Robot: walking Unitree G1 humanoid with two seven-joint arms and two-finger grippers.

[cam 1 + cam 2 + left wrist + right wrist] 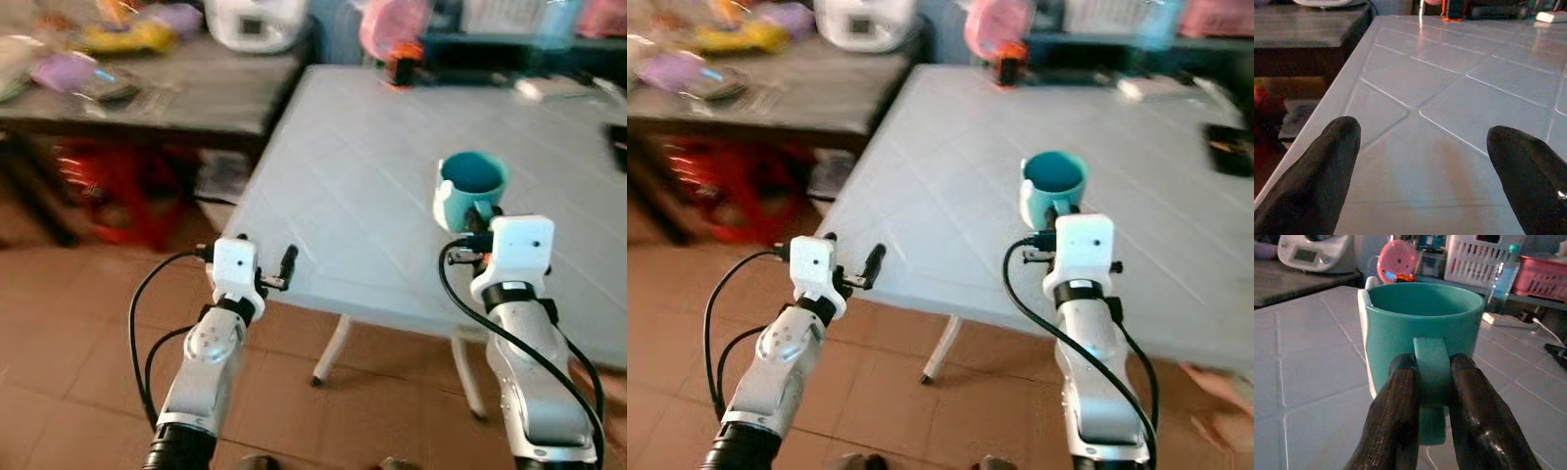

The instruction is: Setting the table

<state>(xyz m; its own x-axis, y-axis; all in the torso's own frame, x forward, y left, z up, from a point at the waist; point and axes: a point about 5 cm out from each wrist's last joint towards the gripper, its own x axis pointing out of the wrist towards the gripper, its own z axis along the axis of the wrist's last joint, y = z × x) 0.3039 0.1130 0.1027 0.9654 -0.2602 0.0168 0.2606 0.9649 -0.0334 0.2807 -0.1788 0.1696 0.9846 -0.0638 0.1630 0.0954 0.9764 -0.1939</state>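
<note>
A teal mug point(471, 186) is held upright above the pale plastic table point(372, 147). My right gripper point(475, 227) is shut on the mug's handle point(1432, 382), one black finger point(1396, 406) on each side of it. The mug's inside point(1422, 297) looks empty. My left gripper point(269, 266) hovers at the table's front left corner, open, with nothing between its fingers point(1322, 166) and only the tabletop point(1449, 98) beyond them.
A dark side table point(167, 88) with packets and a white appliance point(257, 22) stands at the back left. A pink round object point(392, 24), white basket point(1479, 259), bottle point(1503, 276) and pink crate point(1542, 276) line the far side. A black item point(1229, 137) lies at right.
</note>
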